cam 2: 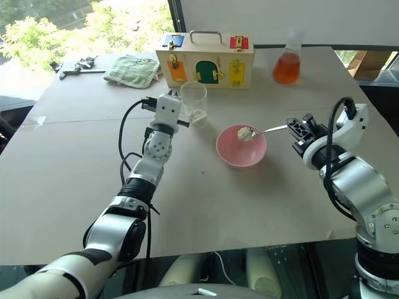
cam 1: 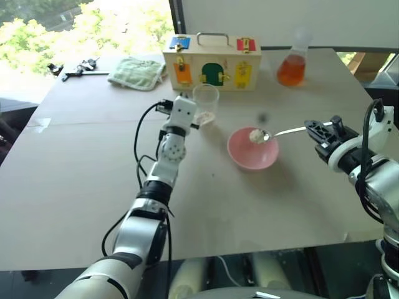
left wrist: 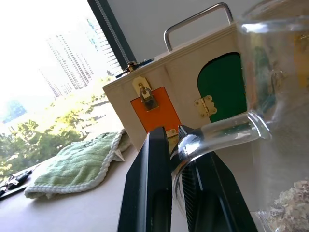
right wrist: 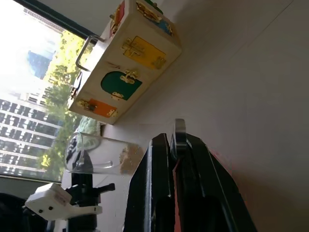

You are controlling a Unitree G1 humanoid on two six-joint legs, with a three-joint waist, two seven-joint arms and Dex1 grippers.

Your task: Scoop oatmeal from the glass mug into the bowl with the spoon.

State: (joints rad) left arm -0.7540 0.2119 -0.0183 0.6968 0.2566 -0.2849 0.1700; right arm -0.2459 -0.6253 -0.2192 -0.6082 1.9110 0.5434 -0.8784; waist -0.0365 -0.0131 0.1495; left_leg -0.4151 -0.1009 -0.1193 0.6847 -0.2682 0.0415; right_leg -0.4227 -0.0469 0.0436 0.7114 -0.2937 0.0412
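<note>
The glass mug (cam 1: 206, 103) is held upright above the table in front of the wooden box, with a little oatmeal (cam 1: 204, 117) at its bottom. My left gripper (left wrist: 171, 140) is shut on the mug's handle. Right of the mug sits the pink bowl (cam 1: 246, 159). My right gripper (cam 1: 313, 130) is shut on the end of the spoon (cam 1: 288, 131) handle, from the bowl's right side. The spoon's head (cam 1: 258, 135) hovers over the bowl with a heap of oatmeal on it. The right wrist view shows the spoon handle (right wrist: 179, 133) clamped between the fingers.
A wooden latch box (cam 1: 212, 62) stands behind the mug, with a green cloth (cam 1: 137, 73) to its left and a flask of orange liquid (cam 1: 291, 68) to its right. Small dark tools (cam 1: 75, 67) lie at the far left. The table's front edge (cam 1: 249, 249) runs below the bowl.
</note>
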